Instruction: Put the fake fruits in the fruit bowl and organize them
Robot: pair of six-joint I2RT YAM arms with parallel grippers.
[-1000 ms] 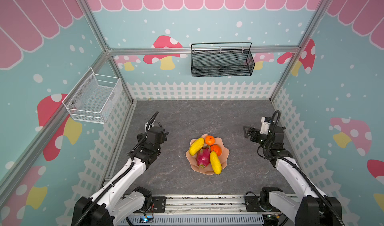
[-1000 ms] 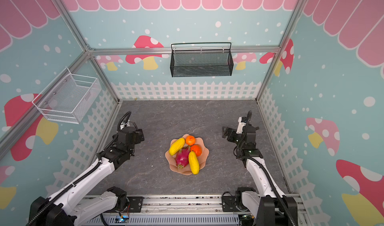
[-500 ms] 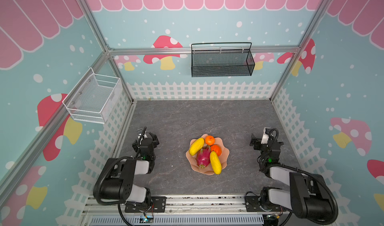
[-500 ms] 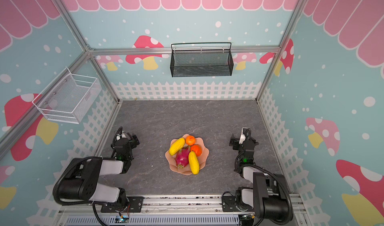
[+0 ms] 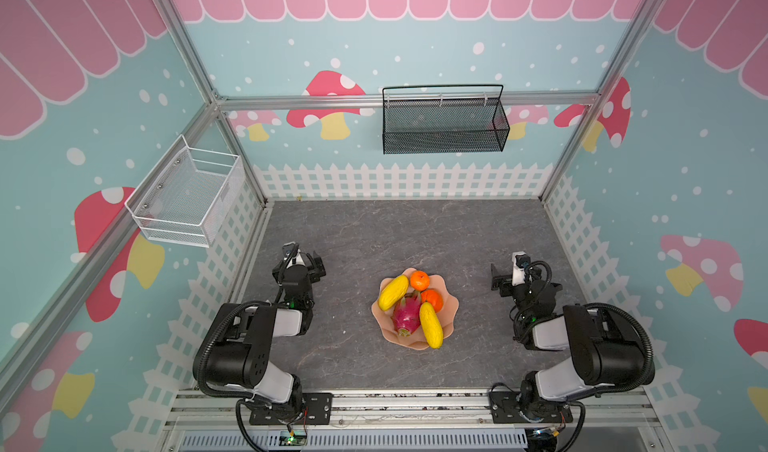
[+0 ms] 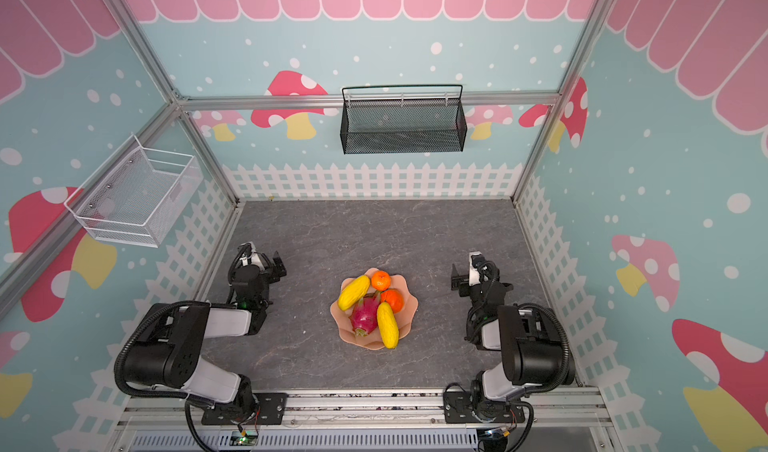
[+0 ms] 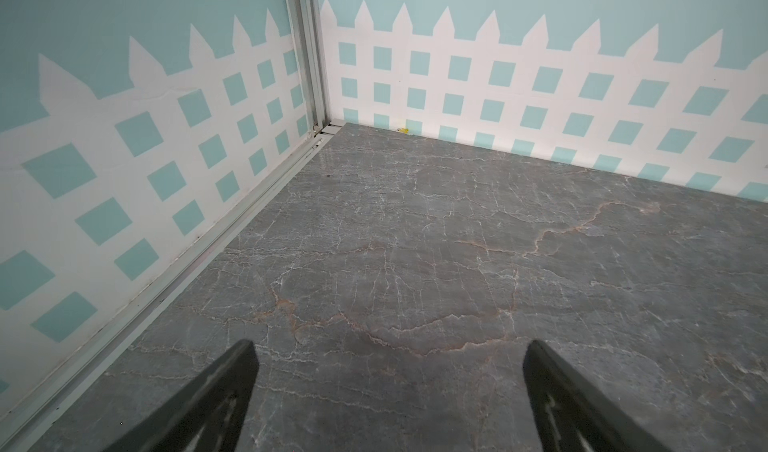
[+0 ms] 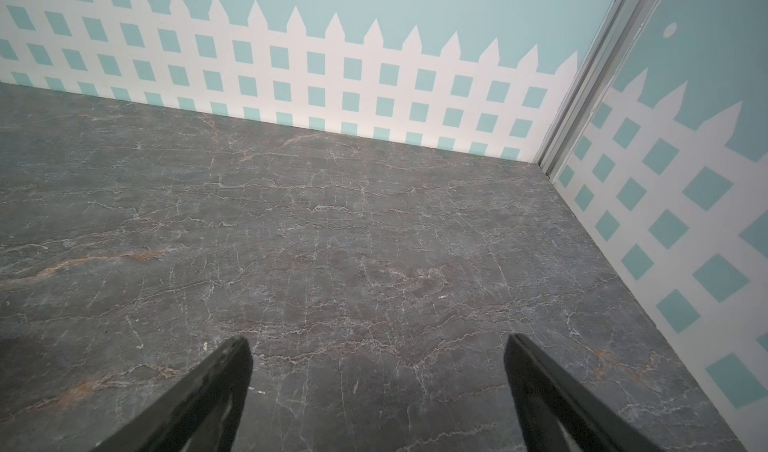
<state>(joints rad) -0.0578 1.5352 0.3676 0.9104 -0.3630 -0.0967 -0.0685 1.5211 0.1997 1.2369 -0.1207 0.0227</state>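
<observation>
Left pincer (image 7: 389, 346) wide, empty; right pincer (image 8: 377, 341) likewise; fake fruits (image 5: 405, 315) all in fruit bowl (image 5: 451, 306).

Fruit bowl (image 5: 451, 310) is glossy plastic — tabletop (image 5: 374, 229) matt, veined stone

Five fruits (image 5: 405, 315), one bowl (image 5: 451, 308), two baskets (image 5: 442, 130)

- Both top views are bright, lit evenly from above; only faint, soft shadows lie on the grey tabletop (image 5: 374, 229).
- The walls (image 5: 415, 55) lean outward toward the picture edges, a wide-lens effect.
- In the wrist views the dark fingers (image 7: 208, 400) look slightly soft; the tabletop is sharp.
</observation>
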